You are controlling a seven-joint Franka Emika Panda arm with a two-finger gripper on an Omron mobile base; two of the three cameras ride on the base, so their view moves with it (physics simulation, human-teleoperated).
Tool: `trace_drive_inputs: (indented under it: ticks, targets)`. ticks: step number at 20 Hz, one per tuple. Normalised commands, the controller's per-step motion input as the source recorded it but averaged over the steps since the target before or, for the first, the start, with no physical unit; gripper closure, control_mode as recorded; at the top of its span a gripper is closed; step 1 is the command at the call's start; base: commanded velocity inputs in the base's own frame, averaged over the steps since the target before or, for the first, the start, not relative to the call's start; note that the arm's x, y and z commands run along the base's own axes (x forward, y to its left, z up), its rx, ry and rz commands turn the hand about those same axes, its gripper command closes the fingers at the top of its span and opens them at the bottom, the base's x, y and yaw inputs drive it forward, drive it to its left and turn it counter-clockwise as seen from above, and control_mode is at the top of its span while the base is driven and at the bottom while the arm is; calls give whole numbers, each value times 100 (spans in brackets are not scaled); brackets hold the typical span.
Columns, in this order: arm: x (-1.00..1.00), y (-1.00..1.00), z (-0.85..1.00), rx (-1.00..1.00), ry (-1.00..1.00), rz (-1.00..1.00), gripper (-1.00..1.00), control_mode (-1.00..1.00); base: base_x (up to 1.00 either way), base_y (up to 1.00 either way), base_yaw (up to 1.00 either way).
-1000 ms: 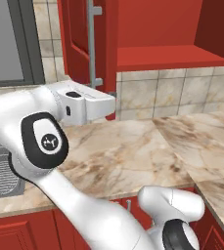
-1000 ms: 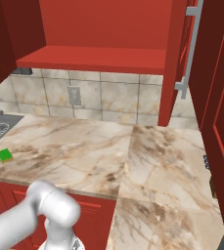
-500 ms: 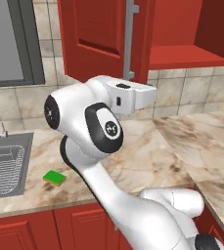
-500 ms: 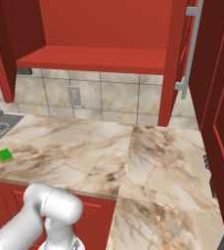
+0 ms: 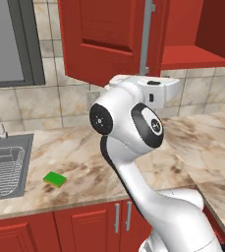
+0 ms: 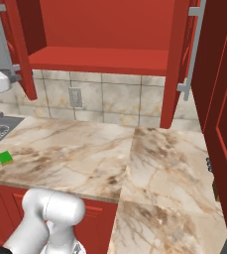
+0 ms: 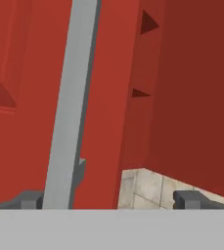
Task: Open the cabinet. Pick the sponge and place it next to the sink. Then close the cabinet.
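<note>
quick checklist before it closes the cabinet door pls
1. Sponge out of the cabinet, lying on the counter beside the sink: ok.
2. Cabinet shelf bare in the part that shows: ok.
3. Gripper lined up with the left door's handle, bar by one fingertip, jaws apart: ok.
4. Fingers closed on the handle: not ok, still apart.
5. Left door swung out, free to close: ok.
6. Right door also open: not ok, needs closing too.
</note>
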Motion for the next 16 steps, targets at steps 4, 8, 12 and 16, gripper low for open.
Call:
trace_drive_inputs:
  ticks: [4, 8, 12, 16]
  targets:
    - [23, -57, 1, -1, 3, 0, -100, -100, 0, 0, 0]
    - [50, -32, 0, 0, 15, 0, -100, -100, 0, 0, 0]
    - [78, -4, 0, 0, 22, -1, -100, -100, 0, 0, 0]
    - [86, 0, 0, 0, 9, -4, -100, -100, 0, 0, 0]
